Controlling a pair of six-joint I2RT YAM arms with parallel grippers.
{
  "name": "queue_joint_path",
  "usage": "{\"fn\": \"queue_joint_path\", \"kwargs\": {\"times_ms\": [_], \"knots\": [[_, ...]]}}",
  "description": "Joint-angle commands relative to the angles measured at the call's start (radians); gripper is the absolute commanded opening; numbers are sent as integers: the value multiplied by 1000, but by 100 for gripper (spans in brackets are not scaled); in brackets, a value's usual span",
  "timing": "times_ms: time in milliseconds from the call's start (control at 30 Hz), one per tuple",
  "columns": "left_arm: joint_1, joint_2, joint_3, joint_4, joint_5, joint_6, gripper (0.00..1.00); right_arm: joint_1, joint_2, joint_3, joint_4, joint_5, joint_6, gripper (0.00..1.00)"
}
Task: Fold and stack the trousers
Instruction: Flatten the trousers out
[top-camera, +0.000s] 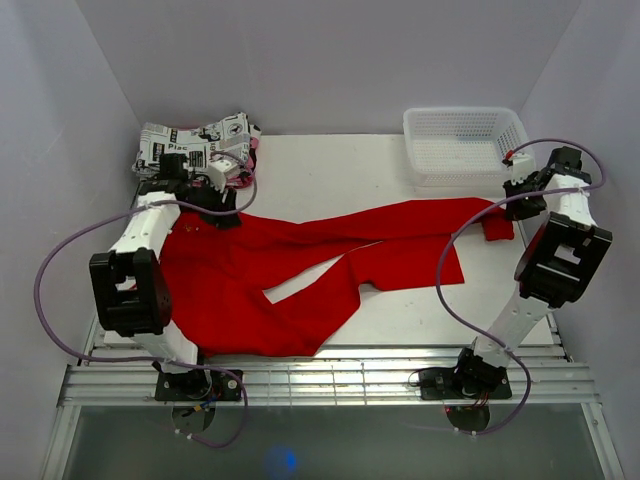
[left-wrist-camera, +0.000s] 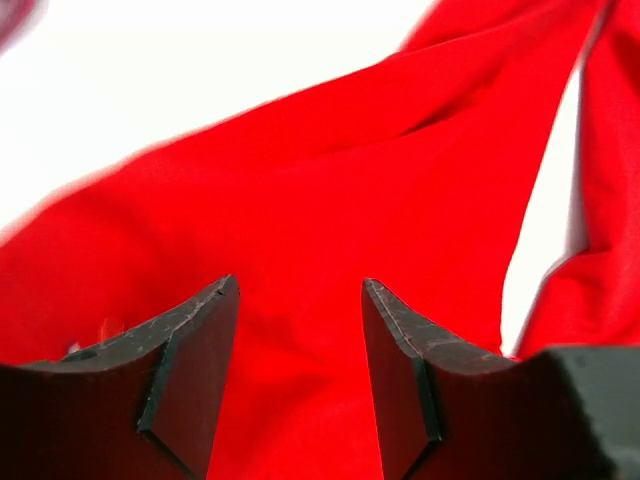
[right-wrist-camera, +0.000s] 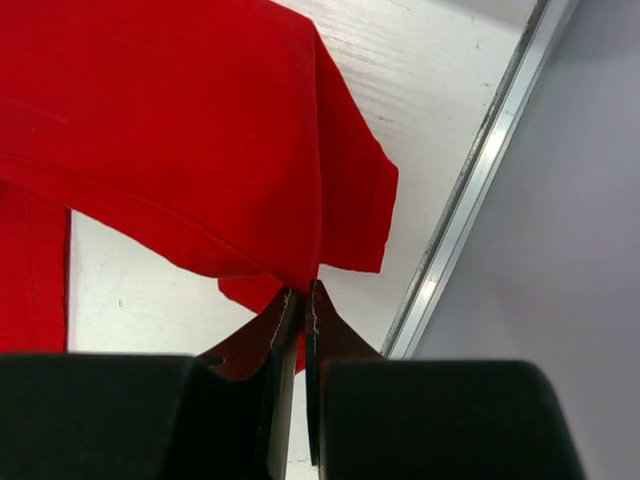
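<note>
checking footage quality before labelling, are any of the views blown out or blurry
Left wrist: the table is blown out to flat white, and the edge of the trousers against it is soft. Right wrist: sharp, the table's grain shows. Top external: even light, only soft shadows.

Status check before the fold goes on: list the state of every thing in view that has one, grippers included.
trousers: unfolded, spread out, legs apart, one leg end pinched.
left gripper: open, over the red fabric.
right gripper: shut on the end of one leg.
basket: upright, empty.
newspaper-print garment: folded, at the far left corner.
</note>
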Motion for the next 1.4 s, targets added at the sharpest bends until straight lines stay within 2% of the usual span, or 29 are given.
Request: {"fn": "queue_joint_path", "kwargs": {"times_ms": [0, 200, 400, 667, 767, 800, 900, 933, 1033, 1067, 1167, 1267, 1367], "knots": [[-120, 33, 83, 27, -10, 205, 63, -7, -109, -30, 19, 11, -37, 8], [-259, 142, 199, 28, 99, 366, 61, -7, -203, -98, -17, 10, -122, 8], [-405, 251, 231, 22, 78, 484, 57, -7, -226, -66, -56, 8, -149, 8], [-470, 364, 275, 27, 9, 549, 53, -4, -231, -49, -104, -12, -151, 8], [-482, 383, 271, 27, -26, 576, 43, -4, -238, -59, -106, -10, -155, 8], [-484, 383, 268, 25, -34, 579, 33, -4, -241, -64, -107, -10, -158, 8], [-482, 338, 231, 16, -50, 585, 20, -4, -264, -79, -115, 2, -172, 8], [-481, 287, 211, 16, -50, 589, 13, -4, -286, -87, -115, 10, -177, 8], [-467, 182, 112, 65, -60, 550, 6, -10, -342, -128, -112, 45, -208, 8], [-459, 97, 55, 86, -59, 508, 0, -20, -356, -141, -112, 62, -217, 8], [-419, -74, -27, 178, -71, 390, 0, -51, -421, -187, -113, 102, -272, 8], [-376, -230, -116, 221, -59, 340, 0, -100, -472, -216, -141, 122, -359, 8], [-344, -327, -191, 226, -19, 322, 0, -143, -507, -210, -242, 111, -485, 8]]}}
